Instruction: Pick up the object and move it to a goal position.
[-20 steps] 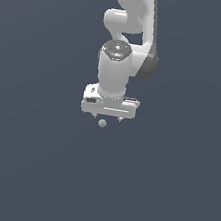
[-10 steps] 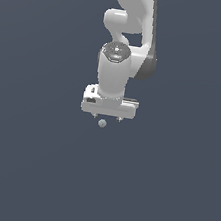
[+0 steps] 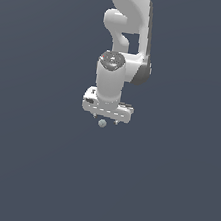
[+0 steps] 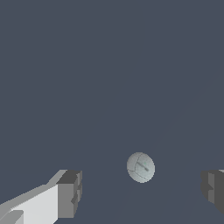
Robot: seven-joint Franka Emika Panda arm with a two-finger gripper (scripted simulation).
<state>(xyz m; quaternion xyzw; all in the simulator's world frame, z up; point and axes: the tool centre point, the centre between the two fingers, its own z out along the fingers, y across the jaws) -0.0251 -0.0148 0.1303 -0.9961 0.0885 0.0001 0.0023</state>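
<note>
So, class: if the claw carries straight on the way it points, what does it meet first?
Most likely the ball. In the wrist view it lies between the open claw's two fingertips, touching neither; in the exterior view it sits just beyond the claw. Depth is unclear, so the fingertips might meet the floor alongside it.

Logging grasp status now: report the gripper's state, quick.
Gripper: open, holding nothing; the ball sits between the spread fingertips, touching neither.
</note>
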